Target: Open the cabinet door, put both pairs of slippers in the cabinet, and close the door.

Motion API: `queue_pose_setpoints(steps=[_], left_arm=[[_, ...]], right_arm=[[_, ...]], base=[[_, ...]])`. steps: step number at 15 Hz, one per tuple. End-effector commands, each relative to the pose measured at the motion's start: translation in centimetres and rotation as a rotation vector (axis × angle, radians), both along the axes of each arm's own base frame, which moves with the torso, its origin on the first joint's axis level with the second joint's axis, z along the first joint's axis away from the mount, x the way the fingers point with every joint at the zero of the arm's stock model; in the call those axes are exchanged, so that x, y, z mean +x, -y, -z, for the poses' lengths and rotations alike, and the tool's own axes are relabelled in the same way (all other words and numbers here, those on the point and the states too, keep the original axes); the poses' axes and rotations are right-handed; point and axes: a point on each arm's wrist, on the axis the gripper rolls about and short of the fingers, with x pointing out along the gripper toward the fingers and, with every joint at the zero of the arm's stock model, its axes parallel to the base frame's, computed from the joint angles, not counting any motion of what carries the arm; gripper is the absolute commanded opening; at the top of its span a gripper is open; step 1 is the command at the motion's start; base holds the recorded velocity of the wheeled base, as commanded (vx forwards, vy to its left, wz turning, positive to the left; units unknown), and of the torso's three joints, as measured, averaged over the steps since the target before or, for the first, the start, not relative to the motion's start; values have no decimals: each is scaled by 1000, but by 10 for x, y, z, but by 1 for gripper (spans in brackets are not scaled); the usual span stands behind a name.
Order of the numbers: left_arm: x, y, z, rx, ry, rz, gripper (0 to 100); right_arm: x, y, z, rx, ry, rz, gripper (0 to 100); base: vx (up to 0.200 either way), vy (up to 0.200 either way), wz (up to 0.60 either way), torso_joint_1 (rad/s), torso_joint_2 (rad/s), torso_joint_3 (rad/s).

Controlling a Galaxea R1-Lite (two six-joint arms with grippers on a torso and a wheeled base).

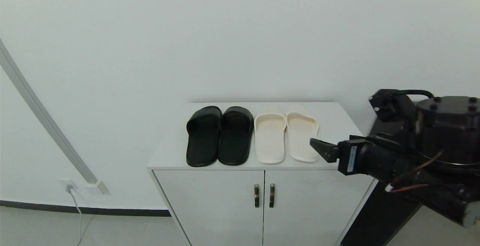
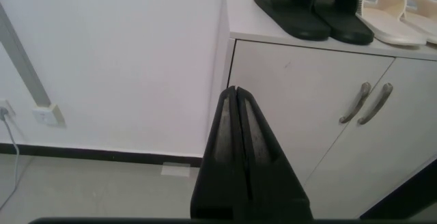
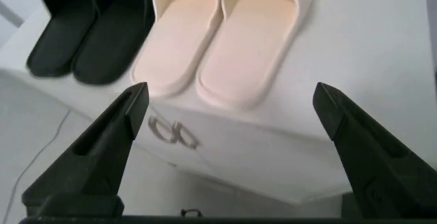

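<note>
Right wrist view: right claw spread near cream slippers, left claw pressed together

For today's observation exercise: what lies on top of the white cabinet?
Two pairs lie side by side: black slippers and cream slippers. The cabinet doors are shut, hiding its inside.

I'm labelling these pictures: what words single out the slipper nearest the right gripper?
On the white cabinet by the wall, four slippers lie in a row. Take the cream slipper at the right end, beside the right gripper; its cream twin lies inward.
</note>
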Motion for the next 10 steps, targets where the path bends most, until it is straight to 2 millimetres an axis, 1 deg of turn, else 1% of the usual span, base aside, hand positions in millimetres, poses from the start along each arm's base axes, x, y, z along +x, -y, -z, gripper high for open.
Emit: queue_pose_setpoints(steps=[1,3,4,5,6,9,10], left_arm=[[0,0,0,0,0,-1,0],[0,0,0,0,0,0,0],[0,0,0,0,0,-1,0],[0,0,0,0,-1,-1,0],[0,0,0,0,-1,-1,0],[0,0,0,-2,-1,-1,0],[0,0,0,0,0,-1,0]], right_arm=[[38,-42,16,-45,-20,55,100],[51,-59,16,-47,-5,82,100],[62,-70,20,-56,3,124,100],[65,-72,21,-57,5,129,100],[79,-86,28,-70,12,173,100],[96,-101,40,-85,16,219,100],[99,-103,42,-86,17,228,100]], base=[[0,0,0,0,0,0],[0,0,0,0,0,0],[0,0,0,0,0,0],[0,0,0,0,0,0],[0,0,0,0,0,0],[0,0,0,0,0,0],[0,0,0,0,0,0]])
